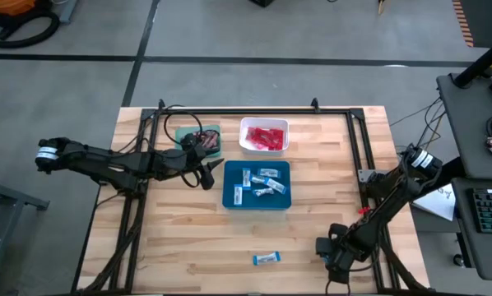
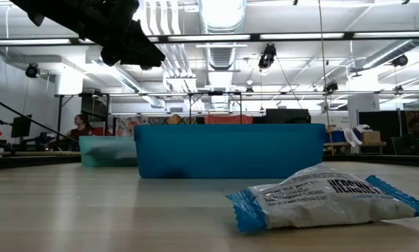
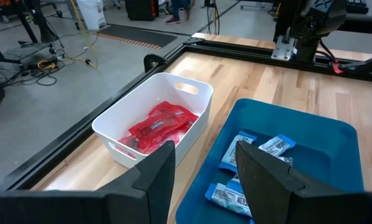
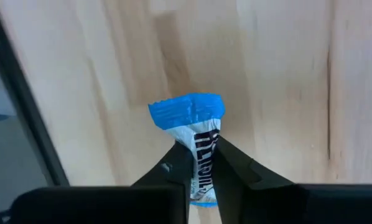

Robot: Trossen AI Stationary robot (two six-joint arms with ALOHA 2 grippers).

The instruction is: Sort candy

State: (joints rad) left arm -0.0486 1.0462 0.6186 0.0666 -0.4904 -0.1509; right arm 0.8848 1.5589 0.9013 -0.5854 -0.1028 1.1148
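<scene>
My right gripper [image 4: 201,148], at the table's near right [image 1: 328,249], is shut on a blue-and-white bar [image 4: 192,118]. A second blue-and-white bar [image 1: 265,259] lies flat on the wood near the front edge, big in the low view [image 2: 328,196]. My left gripper [image 3: 204,168] hangs open and empty to the left of the white tray of red packets [image 3: 158,127] and the blue tray of blue-and-white bars [image 3: 260,149]; from above it sits beside the green tray [image 1: 198,136], which holds dark candies. My right gripper pinches the blue-and-white bar between its two fingers at the white printed middle [image 4: 203,138]. The fingers lie along the bar, and its blue crimped end [image 4: 187,111] sticks out past the fingertips. Whether the bar is clear of the wood, I cannot tell.
The three trays stand in the table's far half: green [image 1: 209,131], white [image 1: 244,123], blue [image 1: 228,197]. A black frame rail [image 1: 365,164] runs along the table's sides and far edge. Bare wood stretches across the near left part. A person sits far behind the table [image 2: 78,126].
</scene>
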